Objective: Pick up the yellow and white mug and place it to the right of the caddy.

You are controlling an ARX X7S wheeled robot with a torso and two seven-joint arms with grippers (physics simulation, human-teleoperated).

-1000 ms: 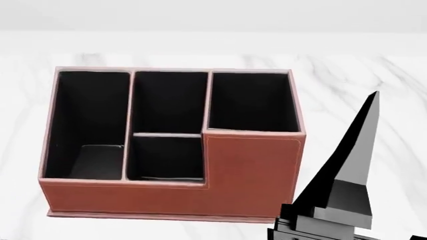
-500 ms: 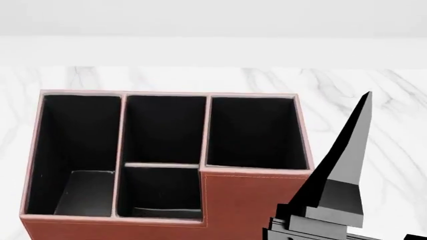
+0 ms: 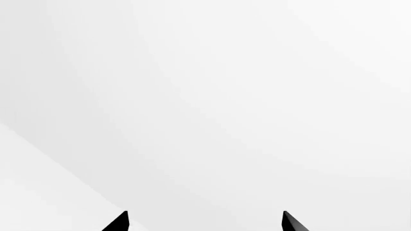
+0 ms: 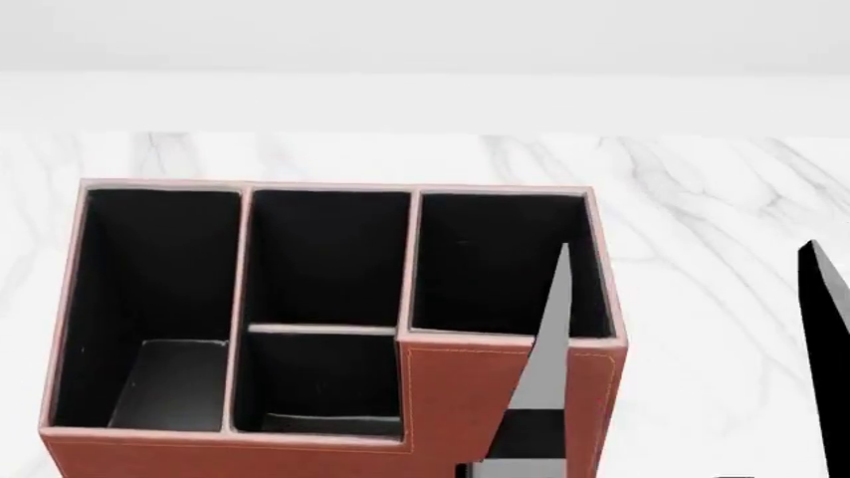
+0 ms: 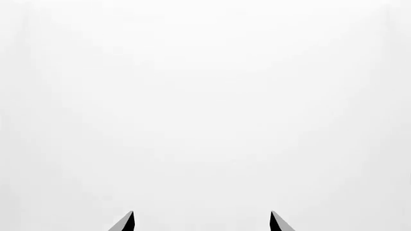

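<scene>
The caddy (image 4: 332, 329) sits on a white marble desk (image 4: 704, 199) with grey veining, its back wall a little in from the desk's far edge, where the stone ends against a plain pale band. It is a boxy organiser in reddish-brown leather-look material with pale stitching, holding four black-lined compartments: a tall one at its left end, two stacked front-to-back in the middle, and one at the back right above a stepped front panel. To the caddy's right the desk surface runs bare toward the right edge, and a strip of marble also lies bare behind the caddy. The right gripper (image 4: 691, 349) rises from the near edge with its two black tapered fingers spread wide and nothing between them; one finger (image 4: 544, 339) overlaps the caddy's right front corner in the head view, the other stands at the picture's right border. The left gripper (image 3: 204, 222) shows only two dark fingertips set apart against blank white, released and empty. The yellow and white mug appears in none of the views.
</scene>
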